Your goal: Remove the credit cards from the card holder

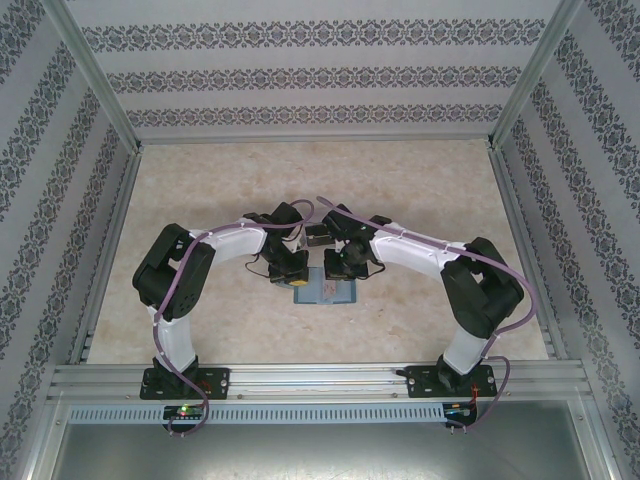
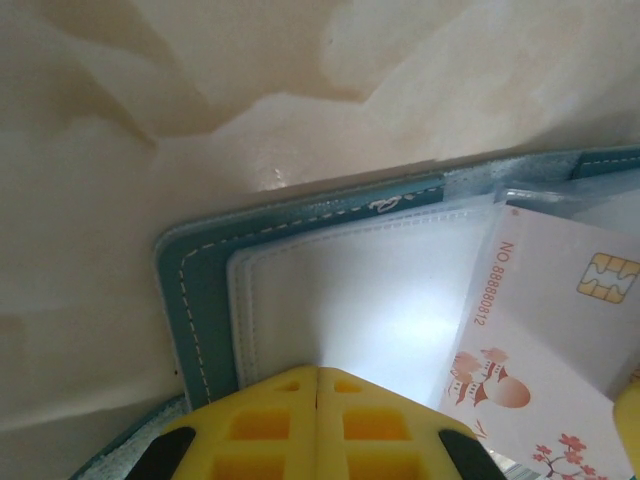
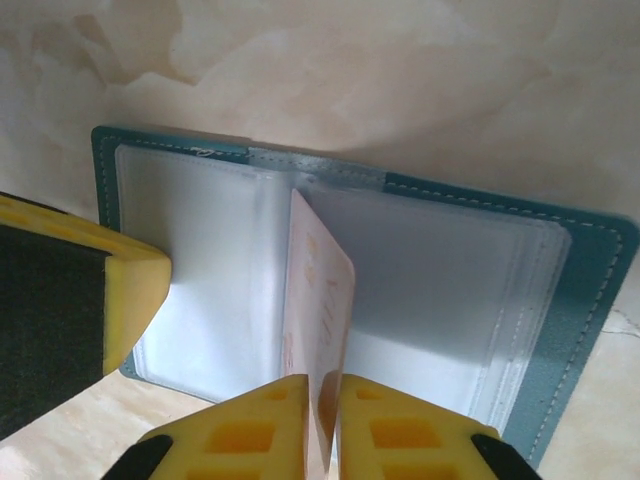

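Left claw (image 2: 317,372) together over card holder (image 2: 195,290); right claw (image 3: 322,385) slightly open round credit card (image 3: 320,295), chip (image 2: 608,275) in left wrist view

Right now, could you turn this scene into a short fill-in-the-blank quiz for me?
1. The card holder lies ___ on the table, clear pockets facing up.
2. The right gripper is slightly open around one credit card, which stands on its ___ above the pockets.
3. The left gripper hangs over the card holder with its yellow fingers ___.

Missing words: open; edge; shut
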